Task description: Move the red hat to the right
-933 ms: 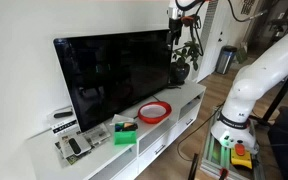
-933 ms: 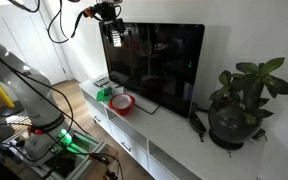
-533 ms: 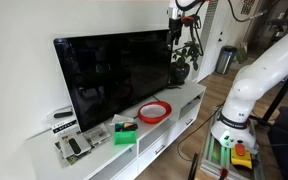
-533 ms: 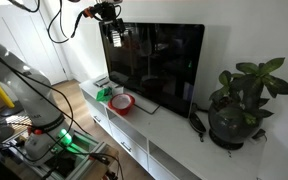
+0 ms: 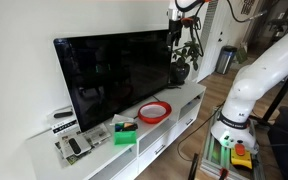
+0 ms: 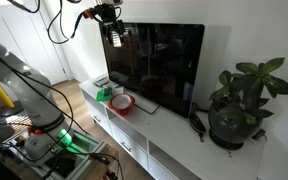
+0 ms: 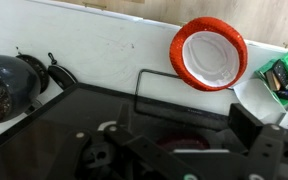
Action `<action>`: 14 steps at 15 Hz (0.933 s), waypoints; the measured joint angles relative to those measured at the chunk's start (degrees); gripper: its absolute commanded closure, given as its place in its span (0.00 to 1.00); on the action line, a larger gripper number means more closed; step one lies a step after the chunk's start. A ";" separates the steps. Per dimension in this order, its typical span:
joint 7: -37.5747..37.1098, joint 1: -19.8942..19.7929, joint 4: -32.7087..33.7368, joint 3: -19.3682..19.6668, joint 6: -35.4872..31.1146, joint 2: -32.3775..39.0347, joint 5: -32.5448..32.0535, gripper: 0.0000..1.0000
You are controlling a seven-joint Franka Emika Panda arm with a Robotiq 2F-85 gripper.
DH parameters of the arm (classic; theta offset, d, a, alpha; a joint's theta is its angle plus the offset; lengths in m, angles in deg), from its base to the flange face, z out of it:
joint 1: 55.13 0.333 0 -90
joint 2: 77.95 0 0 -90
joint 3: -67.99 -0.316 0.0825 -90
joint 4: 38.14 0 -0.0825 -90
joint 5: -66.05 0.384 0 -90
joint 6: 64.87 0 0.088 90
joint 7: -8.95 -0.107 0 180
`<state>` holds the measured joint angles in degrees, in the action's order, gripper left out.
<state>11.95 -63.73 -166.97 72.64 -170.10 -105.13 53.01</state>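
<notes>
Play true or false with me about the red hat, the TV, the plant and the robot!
1. The red hat lies on the white cabinet in front of the TV. True.
2. The gripper is holding the red hat. False: it hangs high up by the TV's top corner, and nothing touches the hat.
3. A green box sits on the cabinet next to the hat. True.
4. The plant stands between the hat and the green box. False: it stands at the far end of the cabinet, beyond the TV.
</notes>
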 measured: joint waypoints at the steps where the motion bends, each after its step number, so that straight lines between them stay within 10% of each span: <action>1: 0.63 0.19 -0.69 0.43 0.00 0.31 0.43 0.00; 14: 19.12 0.63 -17.40 13.17 -18.88 12.25 17.86 0.00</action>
<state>31.07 -63.10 -184.37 85.81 -188.99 -92.89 70.87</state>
